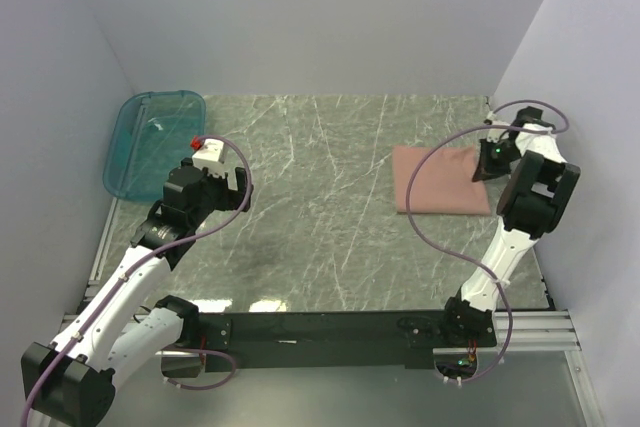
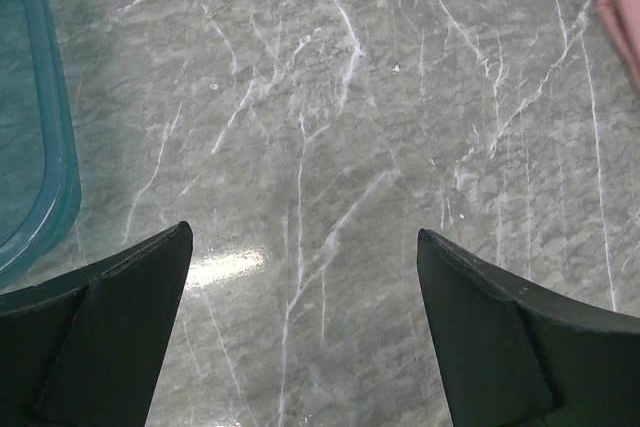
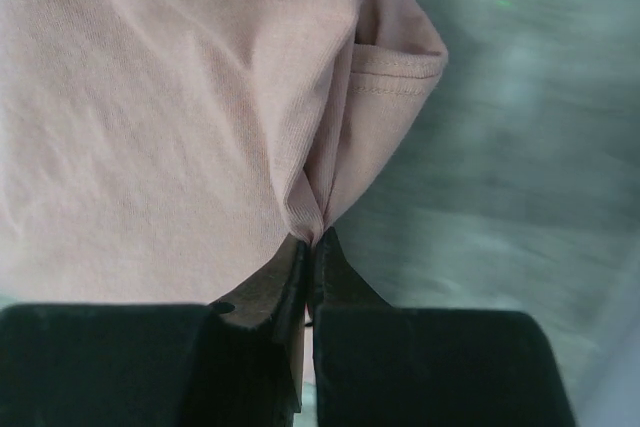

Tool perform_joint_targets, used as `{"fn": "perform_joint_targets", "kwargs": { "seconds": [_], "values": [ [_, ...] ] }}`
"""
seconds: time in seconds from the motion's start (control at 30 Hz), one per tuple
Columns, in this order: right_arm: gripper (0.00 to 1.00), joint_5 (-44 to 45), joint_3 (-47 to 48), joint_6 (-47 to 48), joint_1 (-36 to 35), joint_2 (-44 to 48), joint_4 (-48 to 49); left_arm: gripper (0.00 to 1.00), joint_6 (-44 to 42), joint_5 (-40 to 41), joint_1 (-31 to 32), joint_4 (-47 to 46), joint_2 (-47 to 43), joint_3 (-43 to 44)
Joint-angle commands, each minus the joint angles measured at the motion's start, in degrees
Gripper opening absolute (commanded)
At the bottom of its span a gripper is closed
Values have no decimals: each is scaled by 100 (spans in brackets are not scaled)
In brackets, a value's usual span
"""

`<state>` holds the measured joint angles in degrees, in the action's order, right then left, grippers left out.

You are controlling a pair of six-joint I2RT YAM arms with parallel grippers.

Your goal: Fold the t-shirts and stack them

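Right hand (image 3: pixel 312 242) fingers fill the bottom of the right wrist view, pressed together on a thin fold of the t-shirt (image 3: pixel 150 97). So the right hand is clamped on cloth, pinching at the shirt's right side. Fabric rises from the pinch into a short ridge.

T-shirt: dusty salmon pink, soft cotton knit, folded into a rough rectangle, plain side up. A stitched hem shows at the corner just past the pinch, one layer curling over another. Left and near edges look fairly straight in the top view; the right edge is bunched under the hand.

It lies flat on the grey marble desk (image 1: pixel 320 197). The desk's right edge and the right wall (image 1: pixel 590 97) are close beside the shirt, so there is little room on that side. Left of the shirt runs a wide stretch of bare marble. The near rail (image 1: pixel 320 329) with the arm bases is well apart from the shirt's near edge.

Left hand (image 2: pixel 302 230) is far left of the shirt, fingers spread wide, holding nothing, hovering over bare marble. Only a pink corner of the shirt shows in its view. A teal bin (image 1: pixel 150 142) sits farther left of the shirt, just beside that hand, at the desk's left edge.
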<state>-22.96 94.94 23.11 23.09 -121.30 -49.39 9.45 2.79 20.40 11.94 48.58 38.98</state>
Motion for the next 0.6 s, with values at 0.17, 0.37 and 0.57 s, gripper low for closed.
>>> {"fn": "perform_joint_targets", "kwargs": {
  "seconds": [0.17, 0.37, 0.57],
  "values": [
    [0, 1170, 482, 457, 477, 238, 51, 100, -110, -156, 43, -61, -94, 74],
    [21, 1443, 403, 431, 477, 422, 201, 99, -102, -164, 51, -61, -94, 74],
    [47, 2023, 52, 466, 337, 1071, 586, 99, -84, -85, 51, -61, -147, 83]
  ]
}}
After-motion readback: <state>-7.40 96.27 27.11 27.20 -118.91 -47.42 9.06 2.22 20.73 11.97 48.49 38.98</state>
